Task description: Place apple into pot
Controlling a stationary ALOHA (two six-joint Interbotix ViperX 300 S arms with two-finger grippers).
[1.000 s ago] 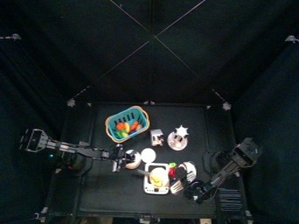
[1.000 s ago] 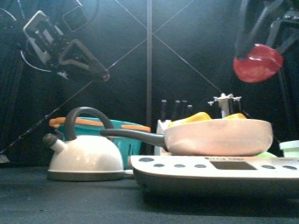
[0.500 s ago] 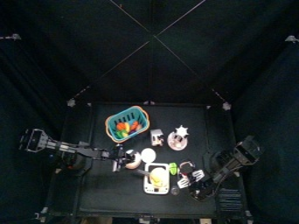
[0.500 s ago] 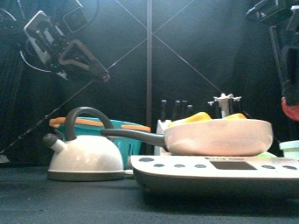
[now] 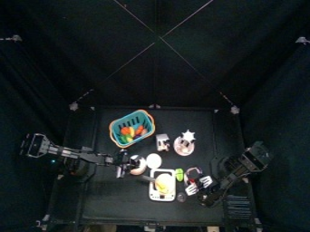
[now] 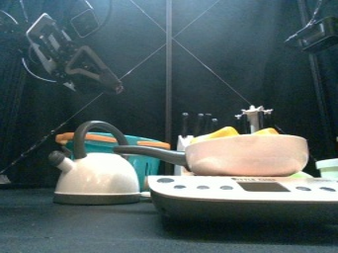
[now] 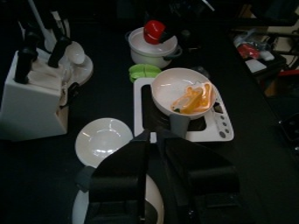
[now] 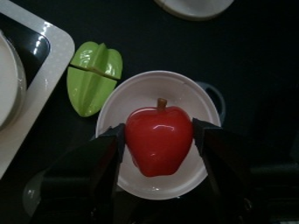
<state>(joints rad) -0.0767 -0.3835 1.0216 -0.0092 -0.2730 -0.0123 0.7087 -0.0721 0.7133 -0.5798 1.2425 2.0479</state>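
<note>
While I hold the apple (image 8: 159,140) pinched between the jaws of the right end effector (image 8: 159,150), it hangs directly over the white pot (image 8: 117,114), stem up, so it should drop inside the rim. I see the green carambola (image 8: 93,67) just beside that rim, and open tabletop (image 8: 222,44) beyond. My left end effector (image 7: 149,175) waits with jaws closed above the kettle (image 7: 103,140).

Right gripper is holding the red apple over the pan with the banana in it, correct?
Not quite. The right gripper holds the red apple, but over a small white bowl beside the green carambola, not the pan; the right wrist view shows it.
</note>
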